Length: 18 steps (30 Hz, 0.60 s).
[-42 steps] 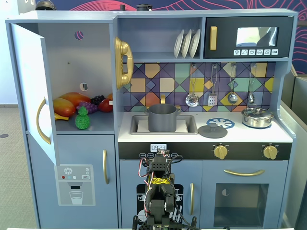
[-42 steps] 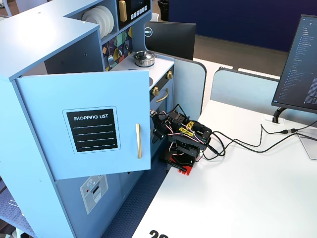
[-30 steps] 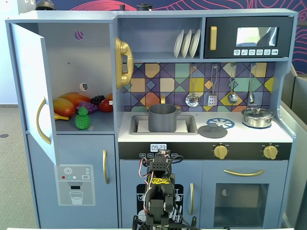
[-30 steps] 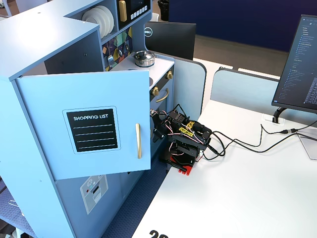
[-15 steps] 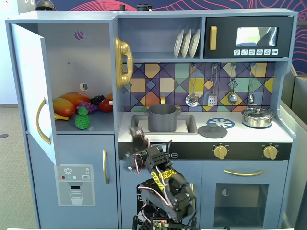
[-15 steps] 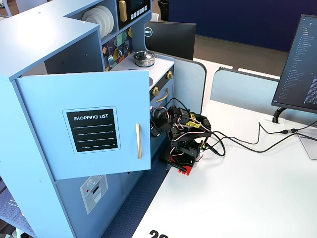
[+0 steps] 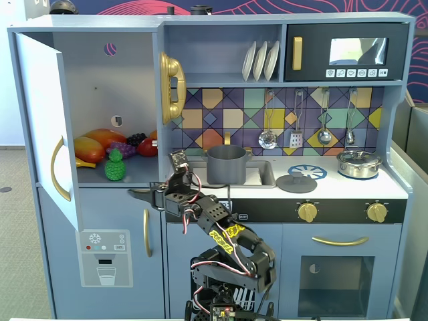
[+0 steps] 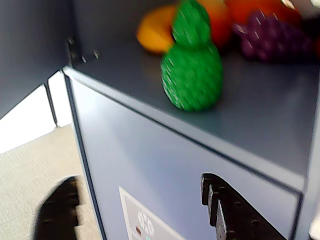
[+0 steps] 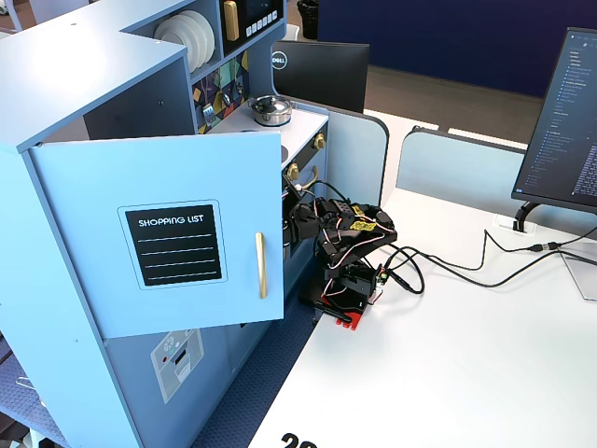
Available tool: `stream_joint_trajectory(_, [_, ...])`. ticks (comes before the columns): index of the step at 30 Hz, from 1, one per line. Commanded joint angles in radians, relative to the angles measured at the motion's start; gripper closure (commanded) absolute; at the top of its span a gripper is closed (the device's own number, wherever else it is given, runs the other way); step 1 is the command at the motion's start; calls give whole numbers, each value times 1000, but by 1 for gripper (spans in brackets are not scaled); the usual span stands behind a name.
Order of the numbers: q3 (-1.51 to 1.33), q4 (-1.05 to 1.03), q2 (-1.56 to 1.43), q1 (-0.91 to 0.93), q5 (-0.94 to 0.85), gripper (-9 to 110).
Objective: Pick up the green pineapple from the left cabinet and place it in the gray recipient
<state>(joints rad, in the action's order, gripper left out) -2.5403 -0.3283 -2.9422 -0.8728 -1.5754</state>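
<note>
The green pineapple (image 7: 115, 166) stands up on the shelf of the left cabinet (image 7: 100, 87), near the front edge. The cabinet door (image 7: 47, 127) is swung wide open. Behind the pineapple lie an orange-yellow mango (image 7: 90, 148) and a bunch of purple grapes (image 7: 124, 148), close to it.

In the wrist view the pineapple (image 8: 192, 67) is up near the top, and the shelf edge (image 8: 175, 127) runs just under it. The 2 dark fingers (image 8: 227, 210) of the arm show at the bottom, well apart from each other, with nothing between them. So the jaws are released and hold nothing. They are lower than the shelf and do not touch the pineapple.

In a fixed view from the front, the arm (image 7: 224, 241) reaches up and to the left, and the gripper (image 7: 144, 195) is just under the shelf, near the pineapple.

The gray recipient (image 7: 226, 164) sits in the sink of the toy kitchen, to the right of the cabinet in that view.

In the side fixed view the open door (image 9: 168, 233) hides the shelf, and the arm (image 9: 350, 243) sits on a white surface (image 9: 448, 364).
</note>
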Motion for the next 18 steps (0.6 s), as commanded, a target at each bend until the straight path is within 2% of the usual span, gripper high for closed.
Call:
stream_joint_trajectory(1, [55,130,49,0,-40,69])
stream_joint_trajectory(18, [109,414,330,100,-5,62])
